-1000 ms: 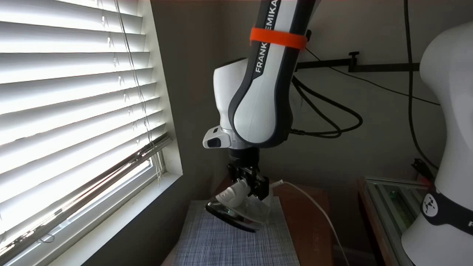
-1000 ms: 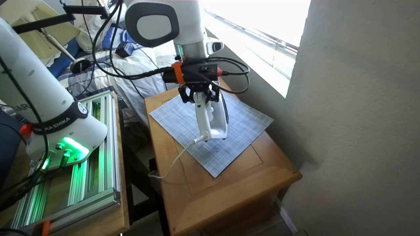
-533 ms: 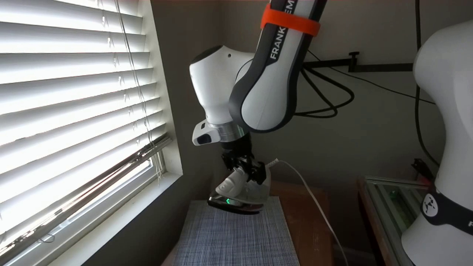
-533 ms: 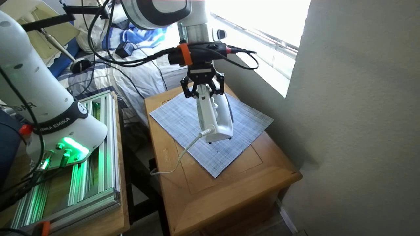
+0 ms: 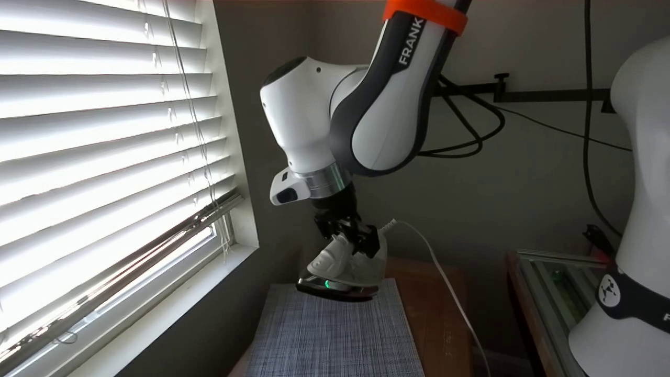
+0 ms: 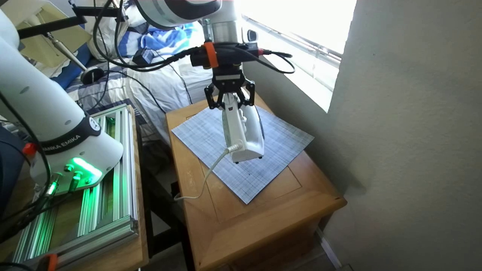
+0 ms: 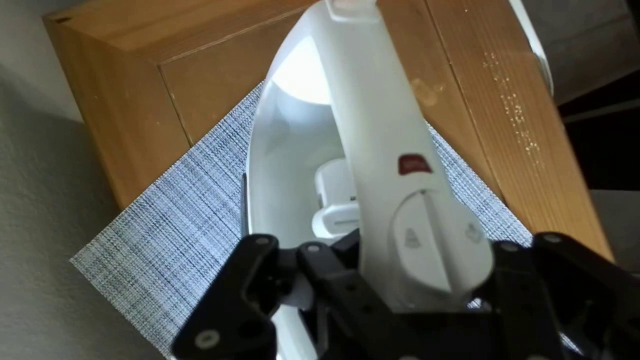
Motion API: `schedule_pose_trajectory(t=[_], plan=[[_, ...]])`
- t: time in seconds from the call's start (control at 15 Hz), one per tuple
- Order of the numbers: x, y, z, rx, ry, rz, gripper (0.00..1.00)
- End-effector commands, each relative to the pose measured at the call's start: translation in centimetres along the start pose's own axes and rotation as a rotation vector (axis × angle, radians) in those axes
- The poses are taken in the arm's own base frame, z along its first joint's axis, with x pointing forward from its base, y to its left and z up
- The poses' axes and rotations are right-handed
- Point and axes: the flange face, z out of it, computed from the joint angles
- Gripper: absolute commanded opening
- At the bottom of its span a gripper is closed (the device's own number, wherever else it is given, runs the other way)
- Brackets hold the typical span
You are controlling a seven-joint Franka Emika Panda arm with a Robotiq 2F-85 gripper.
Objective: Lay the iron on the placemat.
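The white-grey iron (image 6: 235, 128) hangs from my gripper (image 6: 231, 102) over the grey-blue placemat (image 6: 286, 139). My gripper is shut on the front part of the iron's handle, with a finger on each side, as the wrist view shows (image 7: 425, 260). In an exterior view the iron (image 5: 366, 269) is tilted slightly, its dark soleplate facing down, low over the far part of the placemat (image 5: 335, 340). It seems to be a little above the mat; the gap is hard to judge. The white cord (image 6: 211, 173) runs from the handle's rear down past the table's edge.
The placemat lies on a brown wooden table (image 6: 271, 229). A window with blinds (image 5: 104, 157) and a wall stand close beside it. The robot's base (image 6: 86, 150) stands on a metal-framed bench (image 6: 124, 177) across a gap. A bed (image 6: 150, 90) is behind.
Over the last second the iron, still in my gripper, has risen and turned from a steep tilt to nearly level. In the last half second it has shifted only slightly.
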Motion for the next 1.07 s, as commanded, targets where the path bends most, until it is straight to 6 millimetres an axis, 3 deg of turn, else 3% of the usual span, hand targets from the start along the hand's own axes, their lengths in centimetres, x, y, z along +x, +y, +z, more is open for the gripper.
schedule_pose_trajectory(t=[0.0, 0.33, 0.4, 0.6, 0.87, 1.0], plan=[[-0.4, 0.1, -1.7, 0.012, 0.008, -0.001, 0.02], [0.3, -0.5, -1.7, 0.042, 0.005, 0.002, 0.02], [3.1, -0.7, 0.8, 0.051, 0.009, 0.006, 0.02], [4.8, -1.4, 2.7, 0.076, 0.016, 0.005, 0.02], [6.3, -1.8, 5.5, 0.099, 0.021, 0.013, 0.02], [6.1, -1.2, 5.2, 0.093, 0.011, 0.024, 0.02]])
